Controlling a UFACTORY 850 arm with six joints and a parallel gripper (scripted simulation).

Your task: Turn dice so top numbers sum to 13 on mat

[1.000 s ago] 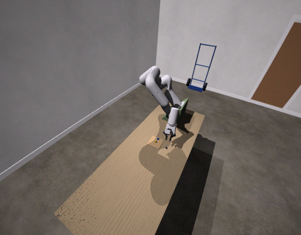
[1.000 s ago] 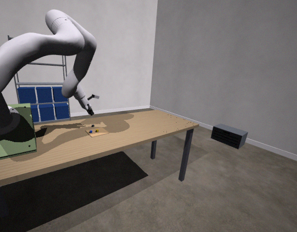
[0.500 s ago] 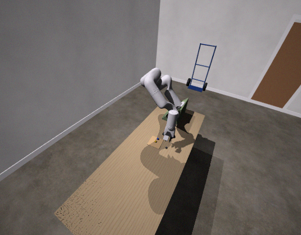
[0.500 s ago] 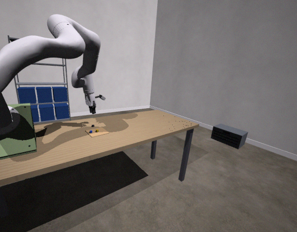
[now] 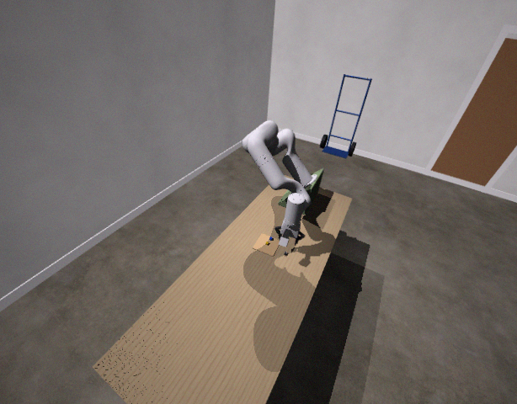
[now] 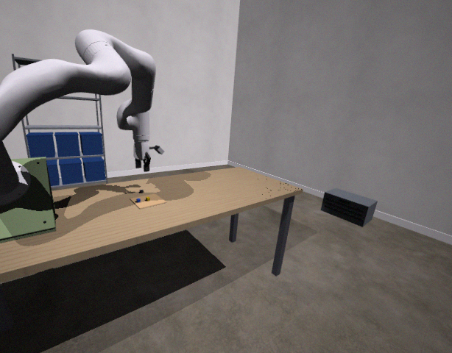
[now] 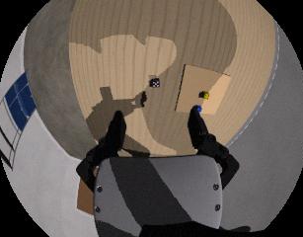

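A small tan mat (image 6: 148, 201) lies flat on the wooden table; it also shows in the wrist view (image 7: 204, 89). A blue die (image 6: 138, 198) and a yellow die (image 6: 147, 198) sit on the mat, close together near one edge. A black die (image 6: 140, 190) lies on the bare table a short way off the mat; it also shows in the wrist view (image 7: 155, 82). The top numbers are too small to read. My gripper (image 6: 143, 165) hangs well above the black die, pointing down. Its fingers are spread wide with nothing between them.
The green robot base (image 6: 18, 197) stands at the table's left end. A shelf with blue bins (image 6: 64, 155) stands behind the table. A grey box (image 6: 347, 207) sits on the floor at the right. A blue hand truck (image 5: 343, 117) leans on the far wall.
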